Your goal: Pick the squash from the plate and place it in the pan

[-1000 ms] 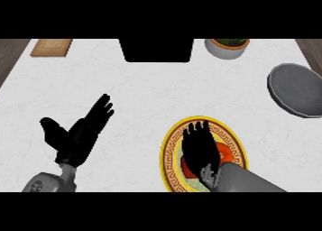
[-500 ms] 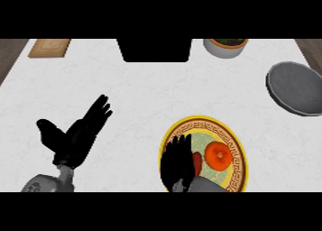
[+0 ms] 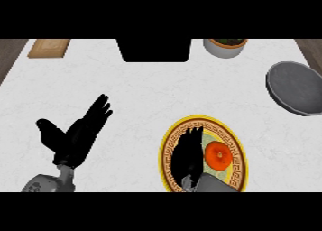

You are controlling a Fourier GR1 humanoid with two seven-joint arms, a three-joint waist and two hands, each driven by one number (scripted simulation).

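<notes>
A: Head view, relative to the plate [image 3: 168,149]: over the last second our right hand [image 3: 188,153] slid off the plate's centre to its left half. A second back it covered the squash [image 3: 218,154]; by this frame the squash sat exposed on the plate's right half, just beside the fingers.

B: So no grasp?

A: We judged not. The squash lay on the plate, not lifted, with nothing curled round it. Pick still pending; the hand would need to come back right to close on it.

B: Hand state?

A: Right hand's fingers pointed up the plate, dark on dark. We couldn't tell how far they were spread or curled. Left hand [image 3: 76,133] rested well left of the plate, fingers straight, thumb out, holding nothing.

B: Pan?

A: The pan [image 3: 297,88] sat up and right of the plate, well apart, right rim cut by the frame edge.

B: Anything hidden?

A: The right wrist covered the plate's lower rim. Whether the fingers touched the squash, we couldn't make out.
</notes>
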